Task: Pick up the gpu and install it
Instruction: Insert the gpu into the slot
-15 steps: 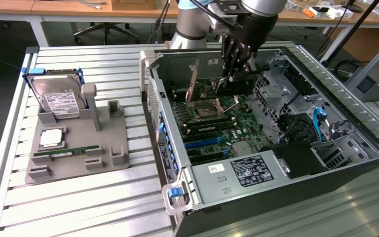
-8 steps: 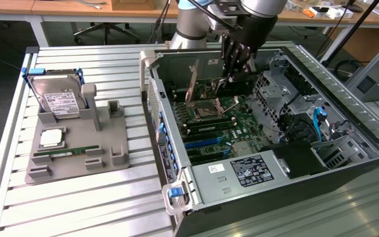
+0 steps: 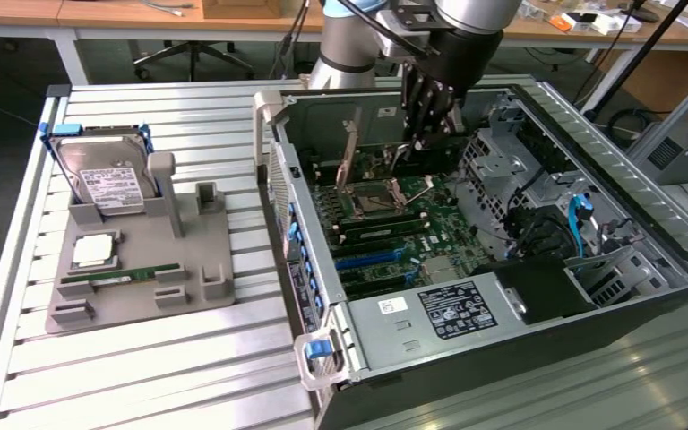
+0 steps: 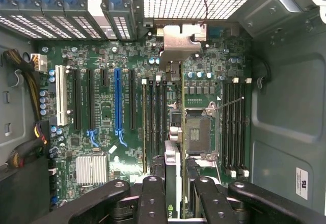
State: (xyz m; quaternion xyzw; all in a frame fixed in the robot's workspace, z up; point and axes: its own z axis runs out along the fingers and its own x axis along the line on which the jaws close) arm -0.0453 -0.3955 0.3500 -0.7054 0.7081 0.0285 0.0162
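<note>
Black gripper [image 3: 425, 125] of the silver-and-blue arm hangs inside the open dark metal computer case [image 3: 631, 296], which lies on its side on a ribbed aluminium table [image 3: 141, 376]. In the wrist view the gripper [image 4: 175, 183] is closed partway. Its black fingers [image 4: 153, 198] pinch the gpu [image 4: 172, 163], a thin dark card seen edge-on with a silver metal end piece and a small green logo between the fingers.

Inside the case, the card is held over the green motherboard [image 4: 102, 117], beside the silver CPU socket [image 4: 196, 135] and in line with the black memory slots [image 4: 153, 117]. The long blue expansion slot [image 4: 118, 102] lies apart from the card, on the far side of those memory slots, and nothing sits in it. A finned silver heatsink [image 4: 91, 169] sits further along the board. Whether the card's lower edge touches the board cannot be told.

Outside the case, to the exterior view's left, a grey plastic holder tray [image 3: 189, 296] rests on the table. It carries a silver boxy hard drive [image 3: 105, 179] with a white label in a blue frame, a square silver processor chip [image 3: 93, 251] and a narrow green memory stick [image 3: 123, 276]. The holder's upright grey post [image 3: 162, 179] stands with nothing against it.
</note>
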